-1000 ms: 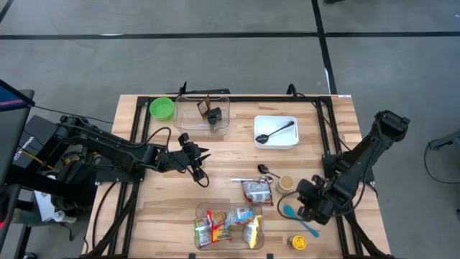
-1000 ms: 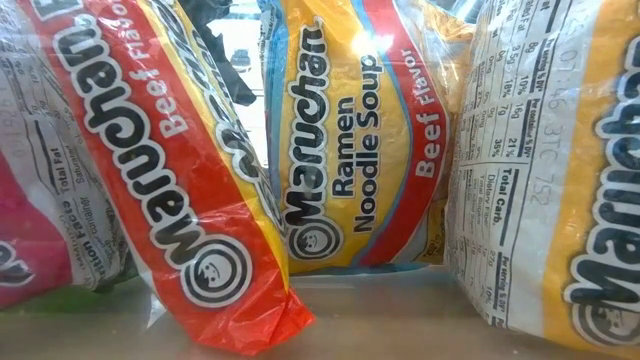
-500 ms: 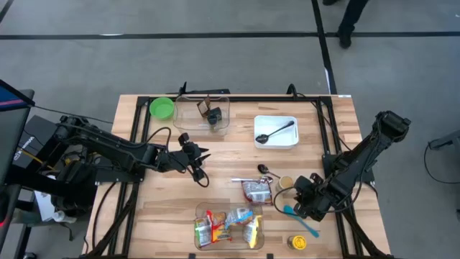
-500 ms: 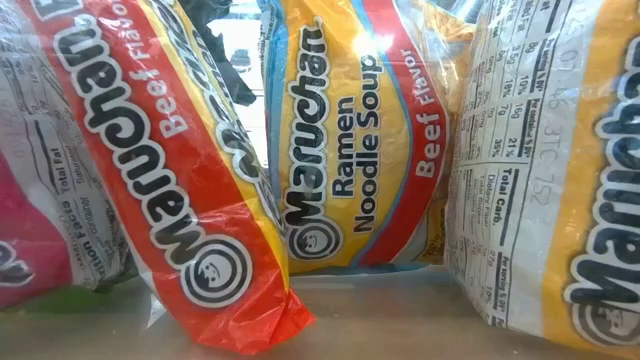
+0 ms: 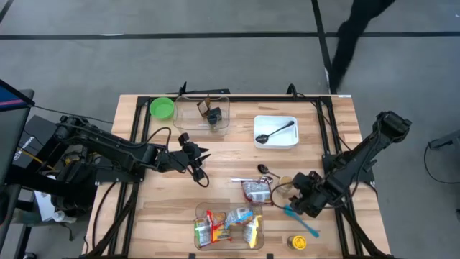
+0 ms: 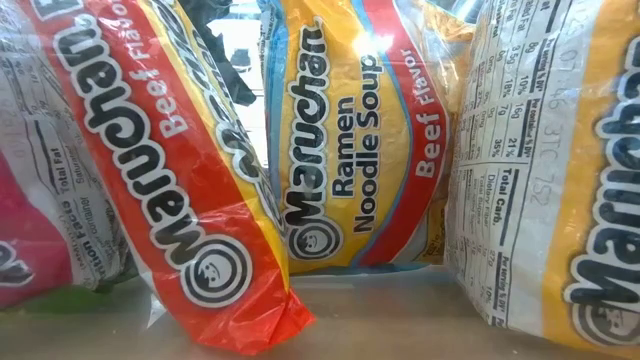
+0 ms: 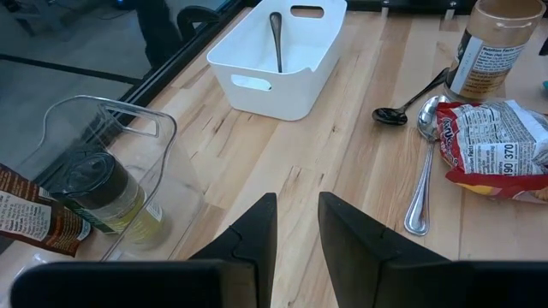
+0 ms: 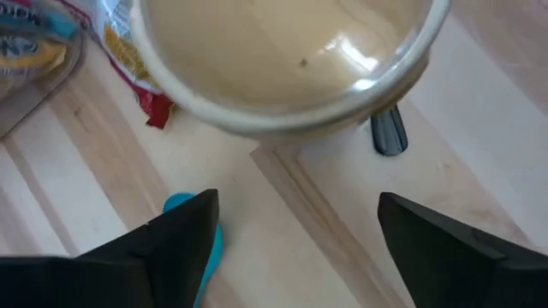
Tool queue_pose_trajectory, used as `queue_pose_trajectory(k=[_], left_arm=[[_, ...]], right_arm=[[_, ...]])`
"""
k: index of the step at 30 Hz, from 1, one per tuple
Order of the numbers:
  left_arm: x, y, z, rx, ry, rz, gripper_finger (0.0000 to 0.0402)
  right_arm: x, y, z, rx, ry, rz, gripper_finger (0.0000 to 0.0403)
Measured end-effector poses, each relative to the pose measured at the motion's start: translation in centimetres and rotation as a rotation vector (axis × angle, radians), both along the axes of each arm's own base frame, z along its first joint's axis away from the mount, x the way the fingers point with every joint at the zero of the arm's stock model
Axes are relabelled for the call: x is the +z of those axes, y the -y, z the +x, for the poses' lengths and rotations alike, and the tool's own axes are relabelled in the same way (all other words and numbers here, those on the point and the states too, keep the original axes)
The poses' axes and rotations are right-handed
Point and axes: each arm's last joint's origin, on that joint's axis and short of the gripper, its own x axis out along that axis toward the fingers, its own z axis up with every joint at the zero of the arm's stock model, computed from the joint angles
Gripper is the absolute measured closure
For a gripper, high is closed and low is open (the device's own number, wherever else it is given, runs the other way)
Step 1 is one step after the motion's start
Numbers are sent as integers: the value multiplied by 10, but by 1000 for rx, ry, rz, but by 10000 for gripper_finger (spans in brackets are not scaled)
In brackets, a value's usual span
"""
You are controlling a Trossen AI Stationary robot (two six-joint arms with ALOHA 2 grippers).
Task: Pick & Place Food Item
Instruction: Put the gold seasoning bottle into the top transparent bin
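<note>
- Your right end effector [image 5: 297, 189] hangs low over the bench [image 5: 165, 216], its fingers [image 8: 171, 244] spread well apart and holding nothing.
- Straight ahead of those fingers, very near, stands a jar [image 8: 291, 60] with a tan lid; in the right wrist view its lid fills the upper middle of the picture. In the overhead view the jar [image 5: 286, 183] is just beside the end effector.
- A blue spoon [image 5: 298, 219] lies on the bench just beside the right end effector; its bowl shows next to one finger in the wrist view.
- A loose ramen packet [image 5: 256, 191] lies a little beyond the jar, away from the right end effector. Past it, a clear tray [image 5: 259, 238] already holds several ramen packets [image 6: 350, 140].
- Your left end effector [image 5: 203, 164] hovers well apart from all this. Its fingers [image 7: 257, 231] stand close together with a narrow gap, gripping nothing.
- Ahead of the left end effector lie a metal spoon [image 7: 424, 175] and a dark spoon [image 7: 411, 98]; a white bin [image 7: 321, 64] sits farther on, and a clear box [image 7: 137, 184] with a small bottle [image 7: 107, 192] inside sits off to its side.
- Judging from this, the pick is not yet made: the jar stands free on the bench.
- Still left, as I read it: close on the food item, lift it, carry it and set it down. The pictures do not say which container is meant.
</note>
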Motion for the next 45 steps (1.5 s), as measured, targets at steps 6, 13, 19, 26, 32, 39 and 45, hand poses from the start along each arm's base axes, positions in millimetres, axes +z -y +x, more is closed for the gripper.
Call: queue_pose_trajectory(k=[6,13,19,26,32,39,45], left_arm=[[0,0,0,0,0,0,320],[0,0,0,0,0,0,320],[0,0,0,0,0,0,320],[0,0,0,0,0,0,320],[0,0,0,0,0,0,320],[0,0,0,0,0,0,320],[0,0,0,0,0,0,320]], right_arm=[[0,2,3,-17,9,11,73],[0,1,3,-18,22,11,72],[-1,-5,-1,9,112,-104,72],[-18,-16,-5,31,97,-205,72],[-44,-24,-5,19,91,-323,72],[-58,-33,-6,25,174,-396,72],[-61,-31,-4,-2,220,-441,72]])
